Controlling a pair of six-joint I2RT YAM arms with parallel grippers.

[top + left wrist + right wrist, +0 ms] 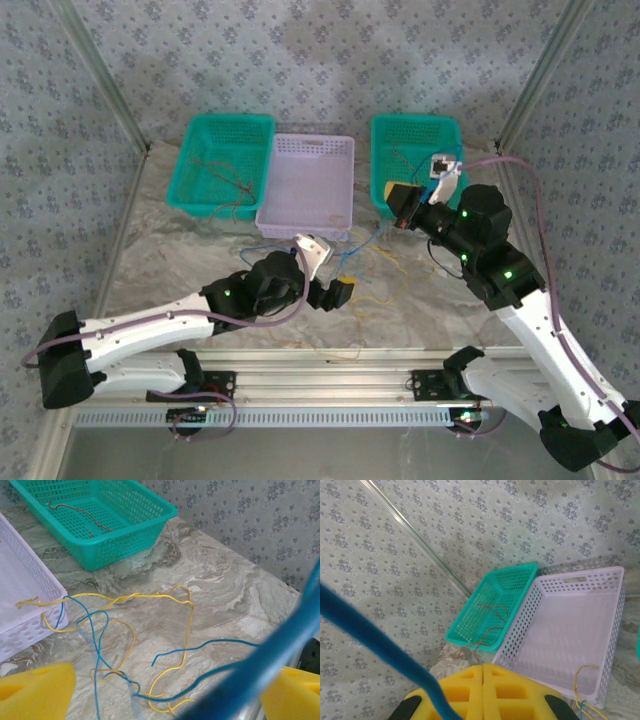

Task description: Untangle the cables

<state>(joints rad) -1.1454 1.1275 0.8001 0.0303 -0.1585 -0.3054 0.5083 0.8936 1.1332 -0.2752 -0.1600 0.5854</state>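
Observation:
A tangle of yellow cables (pixel 150 596) and thin blue cables (pixel 100 630) lies on the marble table, in front of the lilac basket (pixel 30 625). One yellow end hangs over that basket's rim. My left gripper (pixel 328 270) hovers open high above the tangle, its yellow pads (pixel 35 690) wide apart with nothing between them. My right gripper (pixel 400 212) is raised near the right green basket, pads (pixel 465 690) pressed together. A blue cable (pixel 365 245) runs taut from it down to the tangle. That cable crosses both wrist views as a blurred blue band (pixel 280 645) (pixel 375 640).
The left green basket (pixel 230 118) holds red-brown cables (pixel 225 180), some spilling over its near wall (pixel 470 625). The lilac basket (pixel 310 140) stands in the middle and the right green basket (pixel 415 120) beside it. Patterned walls and metal posts enclose the table.

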